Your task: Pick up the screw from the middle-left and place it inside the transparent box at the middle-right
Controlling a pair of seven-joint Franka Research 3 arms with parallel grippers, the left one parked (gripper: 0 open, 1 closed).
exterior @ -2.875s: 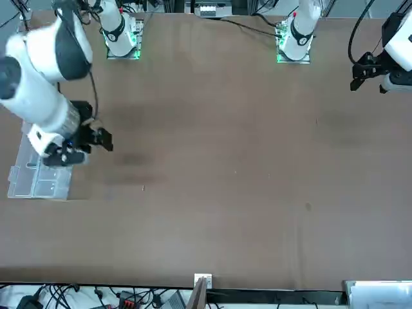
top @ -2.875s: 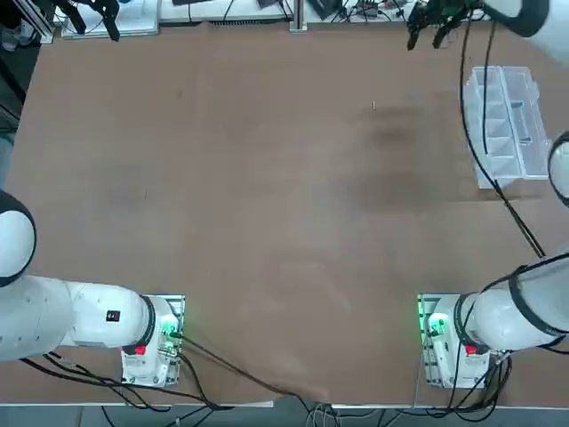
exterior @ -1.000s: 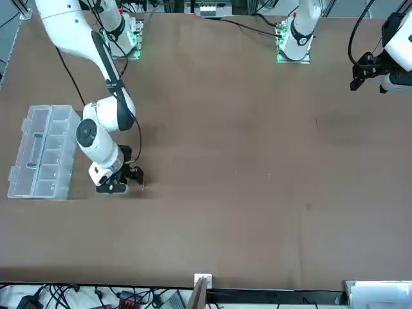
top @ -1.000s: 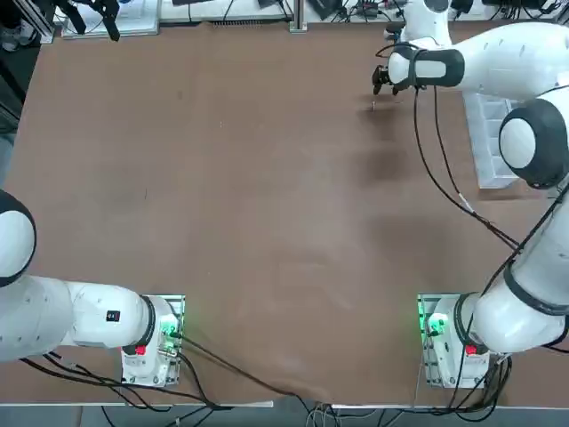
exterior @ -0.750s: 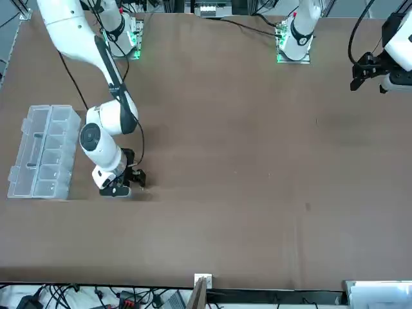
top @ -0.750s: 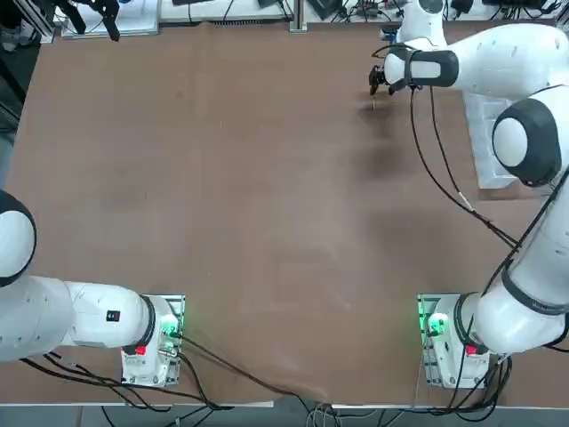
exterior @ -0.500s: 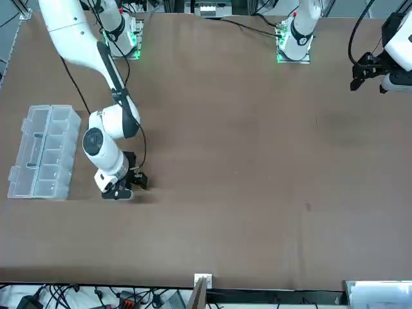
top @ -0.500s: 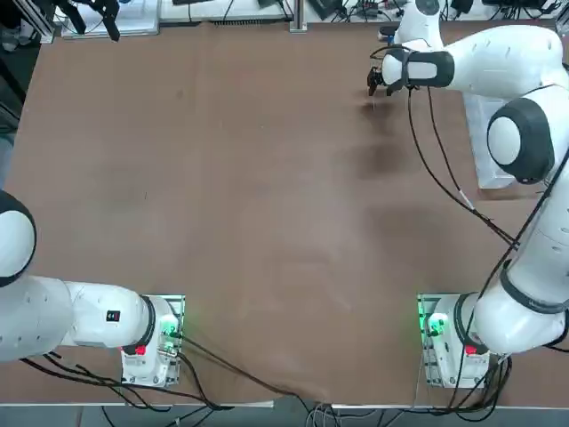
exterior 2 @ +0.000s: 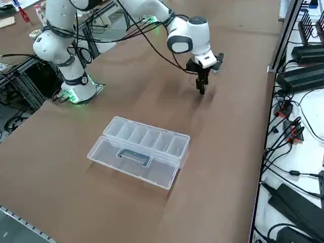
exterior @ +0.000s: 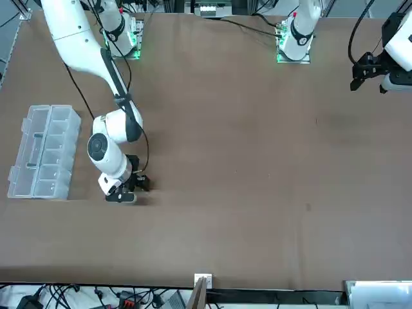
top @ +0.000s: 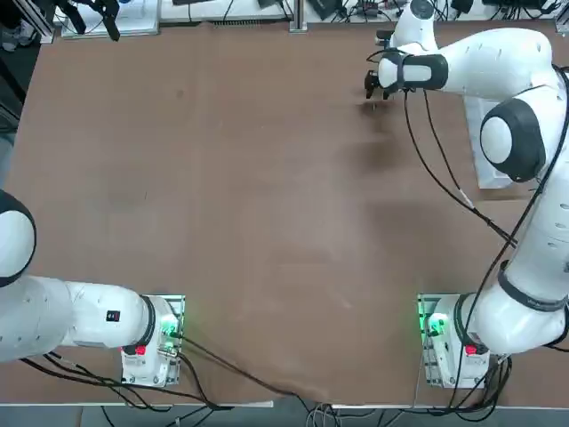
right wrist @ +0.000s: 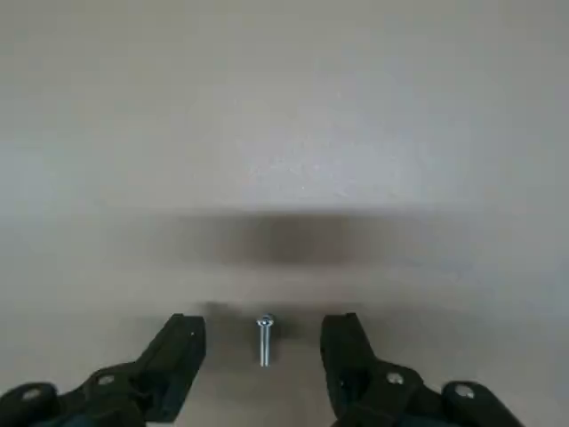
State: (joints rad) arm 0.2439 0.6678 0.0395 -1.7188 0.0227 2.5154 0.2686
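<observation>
Between the parted fingers of our black two-finger right gripper [right wrist: 263, 342] stands the small silvery metal screw [right wrist: 265, 342] on the brown tabletop [exterior 2: 223, 116]; light, rigid and probably slippery, it is best pinched squarely across its shank.

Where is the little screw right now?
In the right wrist view, the screw is on the tabletop, between the open fingers of the right gripper.

Brown tabletop [top: 267, 205]; white side bench [exterior 2: 309, 167] with black cables [exterior 2: 283, 147]; soft shadows on tabletop
</observation>
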